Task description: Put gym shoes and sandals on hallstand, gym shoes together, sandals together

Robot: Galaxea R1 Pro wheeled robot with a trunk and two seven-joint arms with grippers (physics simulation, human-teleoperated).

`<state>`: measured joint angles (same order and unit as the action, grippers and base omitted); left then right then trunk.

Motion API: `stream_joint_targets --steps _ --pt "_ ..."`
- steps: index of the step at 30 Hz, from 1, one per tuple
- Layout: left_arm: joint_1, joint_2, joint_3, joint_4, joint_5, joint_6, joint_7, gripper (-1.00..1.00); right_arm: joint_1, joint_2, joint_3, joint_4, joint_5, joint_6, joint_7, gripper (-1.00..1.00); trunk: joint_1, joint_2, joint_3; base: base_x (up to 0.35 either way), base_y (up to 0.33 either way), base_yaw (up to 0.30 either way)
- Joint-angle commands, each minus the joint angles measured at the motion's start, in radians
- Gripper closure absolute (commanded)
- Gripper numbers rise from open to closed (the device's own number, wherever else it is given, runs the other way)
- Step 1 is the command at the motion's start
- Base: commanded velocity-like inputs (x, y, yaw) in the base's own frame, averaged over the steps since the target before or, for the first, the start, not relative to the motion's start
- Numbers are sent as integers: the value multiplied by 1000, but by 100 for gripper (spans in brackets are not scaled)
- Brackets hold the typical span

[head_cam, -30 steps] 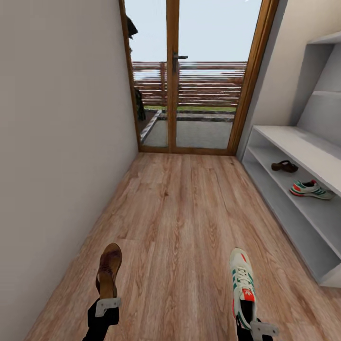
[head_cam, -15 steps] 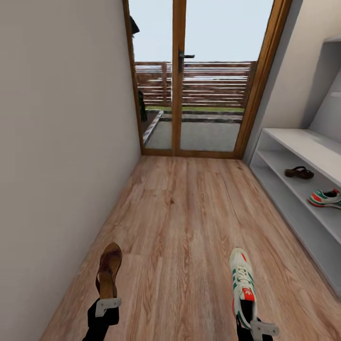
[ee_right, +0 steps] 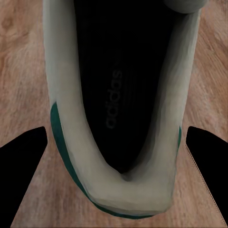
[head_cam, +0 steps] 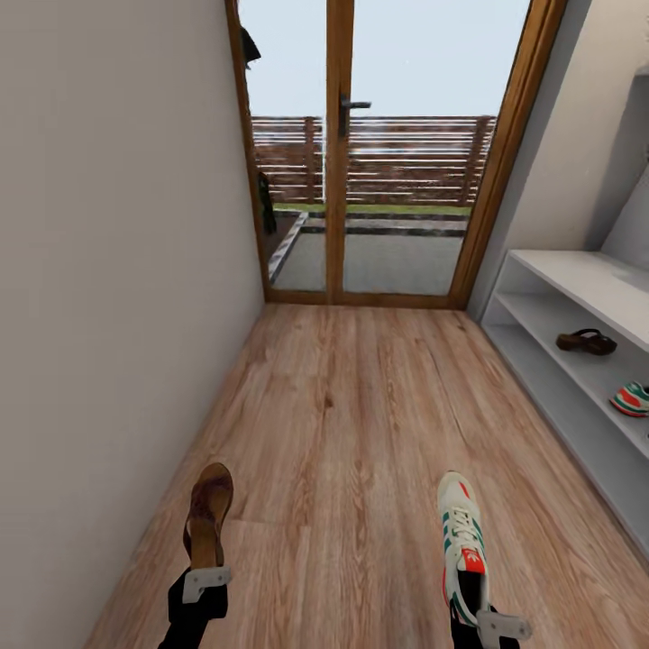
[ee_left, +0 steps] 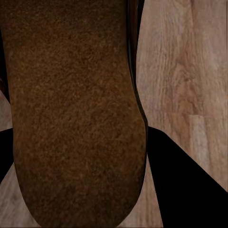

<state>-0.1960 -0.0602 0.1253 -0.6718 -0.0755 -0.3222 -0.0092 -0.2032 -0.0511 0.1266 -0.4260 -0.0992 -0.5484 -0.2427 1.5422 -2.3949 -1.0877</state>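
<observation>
While the left hand (head_cam: 205, 577) grips a sandal (head_cam: 208, 514) and the right hand (head_cam: 491, 622) a gym shoe (head_cam: 461, 532), both above the corridor floor (head_cam: 361, 424), turn right toward the hallstand (head_cam: 577, 288); place each beside its mate. Wrist views show sole and insole.

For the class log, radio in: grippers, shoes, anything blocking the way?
Left gripper shut on sandal; right gripper shut on gym shoe. Other sandal and gym shoe on hallstand. No obstruction seen.
</observation>
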Motion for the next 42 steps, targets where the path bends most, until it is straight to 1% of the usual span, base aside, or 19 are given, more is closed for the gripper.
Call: stream_joint_targets --steps 1,8,12,42 --pt "0 -1 5 0 -10 -3 0 100 -1 -1 8 1 -10 -4 -4 100 0 0 -1 338 0 -199" --pt "0 0 9 0 -9 -3 0 100 -1 -1 8 1 -9 -4 -4 100 0 0 -1 338 0 -254" --pt "0 0 10 0 -9 -3 0 100 -1 -1 8 1 -10 -4 -4 100 0 0 -1 339 0 -118" --pt "0 0 10 0 -7 -3 0 100 -1 -3 8 3 -7 -4 -3 100 0 0 -1 339 0 -3"
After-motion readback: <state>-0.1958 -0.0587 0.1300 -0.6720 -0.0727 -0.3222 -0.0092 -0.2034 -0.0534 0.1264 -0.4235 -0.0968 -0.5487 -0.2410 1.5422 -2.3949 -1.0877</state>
